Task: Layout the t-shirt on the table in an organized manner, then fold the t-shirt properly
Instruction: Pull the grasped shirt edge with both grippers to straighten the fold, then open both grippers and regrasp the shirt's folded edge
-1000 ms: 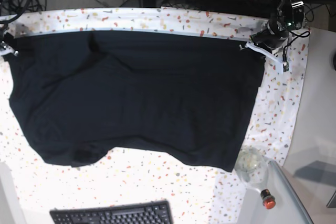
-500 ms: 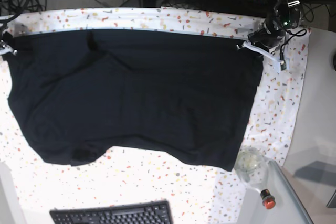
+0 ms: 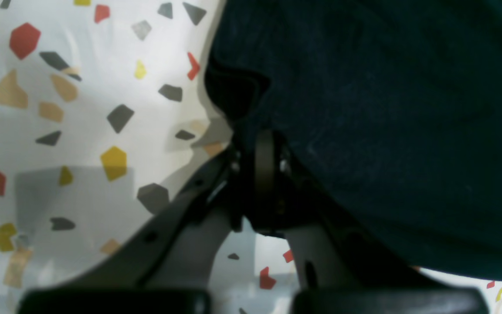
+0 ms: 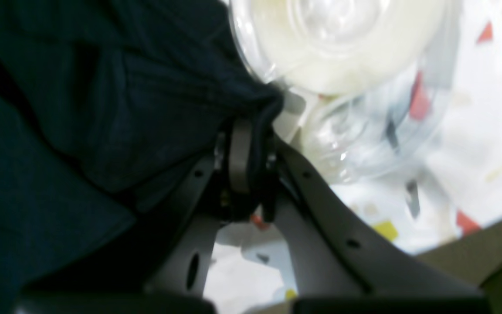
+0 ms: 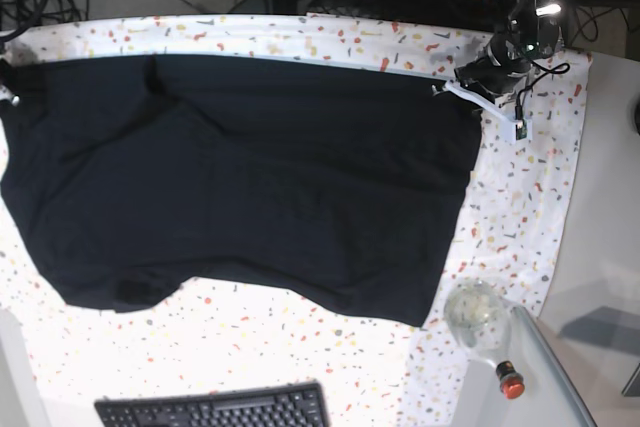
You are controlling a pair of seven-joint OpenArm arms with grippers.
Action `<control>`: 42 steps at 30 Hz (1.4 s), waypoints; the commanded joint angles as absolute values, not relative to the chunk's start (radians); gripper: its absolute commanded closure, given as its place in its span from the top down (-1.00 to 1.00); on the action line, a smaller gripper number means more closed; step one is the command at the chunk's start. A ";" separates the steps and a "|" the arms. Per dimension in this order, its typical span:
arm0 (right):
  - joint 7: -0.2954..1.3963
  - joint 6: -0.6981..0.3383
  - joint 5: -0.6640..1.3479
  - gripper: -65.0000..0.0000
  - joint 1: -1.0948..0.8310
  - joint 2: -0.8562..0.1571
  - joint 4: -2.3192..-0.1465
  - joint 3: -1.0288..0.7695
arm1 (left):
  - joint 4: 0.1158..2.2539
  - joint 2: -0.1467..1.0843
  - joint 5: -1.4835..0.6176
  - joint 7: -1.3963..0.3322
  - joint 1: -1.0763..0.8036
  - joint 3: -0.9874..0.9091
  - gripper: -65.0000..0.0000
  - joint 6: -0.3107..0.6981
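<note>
Between both tools — t-shirt (image 5: 250, 177), pinched

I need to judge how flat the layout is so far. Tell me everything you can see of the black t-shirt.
The t-shirt is plain black soft knit fabric, spread wide over the speckled table, covering most of it. Shallow creases run near its far left part, and its near edge curves unevenly. The left hand pinches one far corner and the right hand pinches the other, each closed on a bunched bit of cloth. No print shows.
</note>
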State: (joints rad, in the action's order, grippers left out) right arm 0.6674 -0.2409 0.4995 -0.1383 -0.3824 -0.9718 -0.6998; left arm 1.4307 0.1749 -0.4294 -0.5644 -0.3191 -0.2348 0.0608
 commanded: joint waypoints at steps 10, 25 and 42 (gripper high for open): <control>0.677 -0.219 0.469 -1.00 -0.120 -0.420 -0.963 -0.704 | 1.442 0.189 -0.412 -0.561 -0.323 -0.243 -1.00 0.044; 0.722 -0.211 0.472 0.07 -0.248 -0.308 -1.345 -0.714 | 1.523 0.168 -0.417 -0.562 -0.335 -0.438 0.40 0.050; 0.615 -0.263 0.469 -0.22 -0.466 -0.166 -1.797 -0.403 | 1.600 0.137 -0.417 -0.564 -0.395 -0.627 -1.00 0.053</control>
